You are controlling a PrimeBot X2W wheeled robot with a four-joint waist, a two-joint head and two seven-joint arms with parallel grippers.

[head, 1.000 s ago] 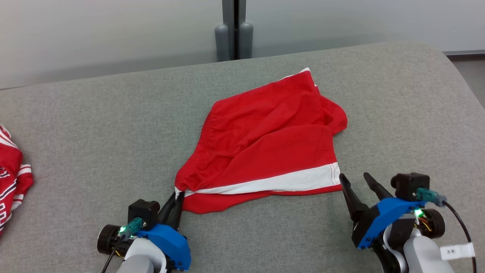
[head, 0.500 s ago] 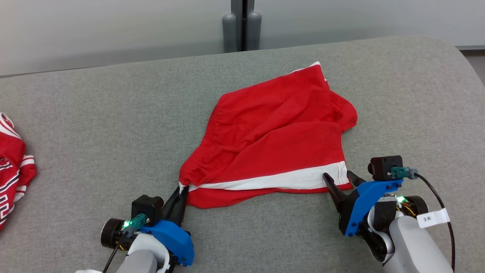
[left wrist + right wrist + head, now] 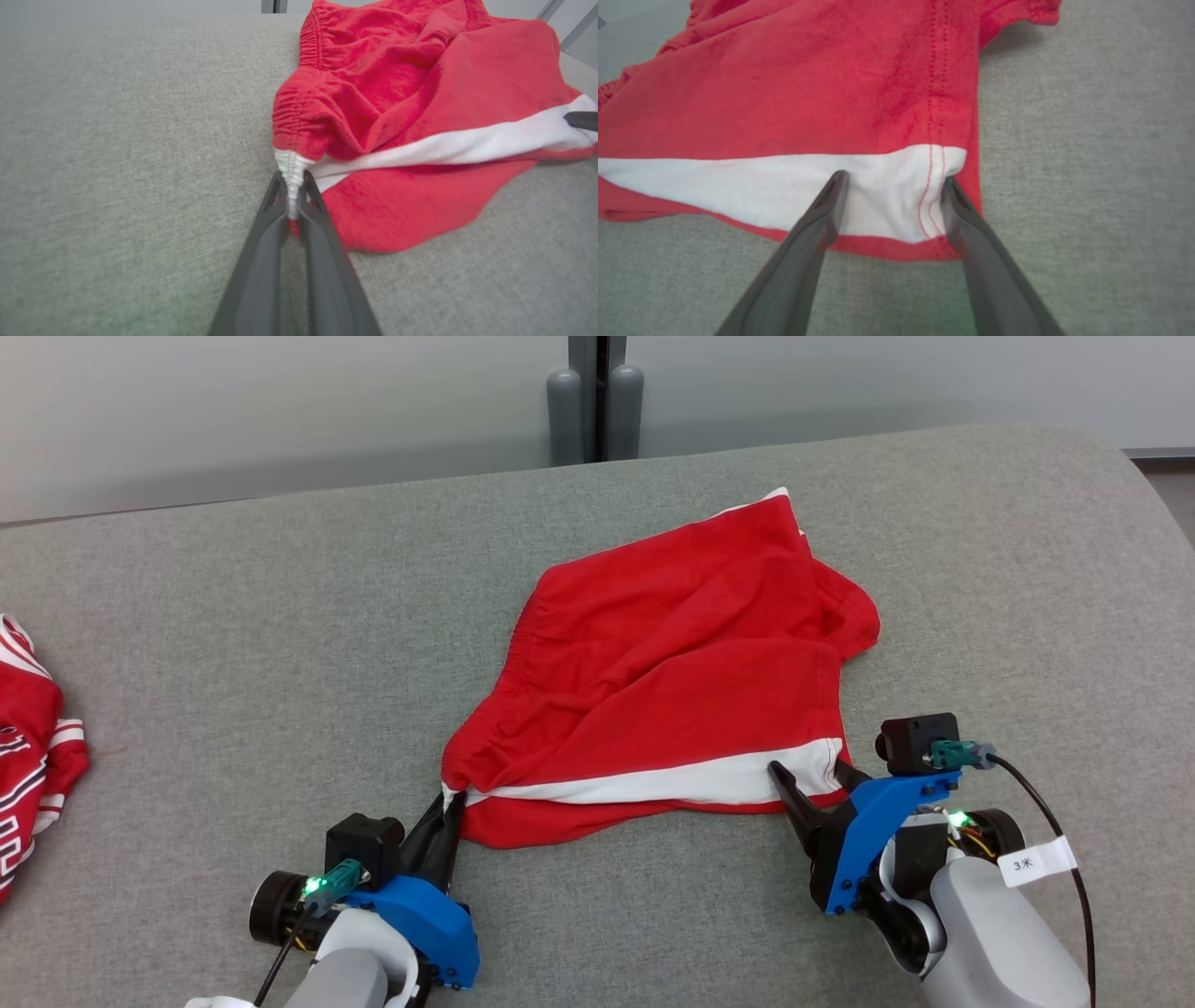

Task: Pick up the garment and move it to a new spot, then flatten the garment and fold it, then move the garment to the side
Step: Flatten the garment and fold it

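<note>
Garment (image 3: pixel 672 663) is seen rumpled on the grey cloth surface (image 3: pixel 233 663), flattening and folding not yet done. Its 8 o'clock corner is clamped by the fingers of the left gripper (image 3: pixel 446 810); at 4 o'clock the fingers of the right gripper (image 3: pixel 810 773) are held apart astride the white stripe (image 3: pixel 672 784).

so the left gripper (image 3: pixel 448 803) and right gripper (image 3: pixel 808 770) each have two long dark tapered fingers (image 3: pixel 803 261) on a bright blue bracket (image 3: pixel 420 919), plus a black cube camera (image 3: pixel 362 840) with a teal plug (image 3: pixel 331 882). Green lights (image 3: pixel 954 819) glow at the wrists, forearms (image 3: pixel 999 933) are pale grey, and the right one's got a black cable (image 3: pixel 1064 840) and a white tag (image 3: pixel 1034 861) marked 3
</note>
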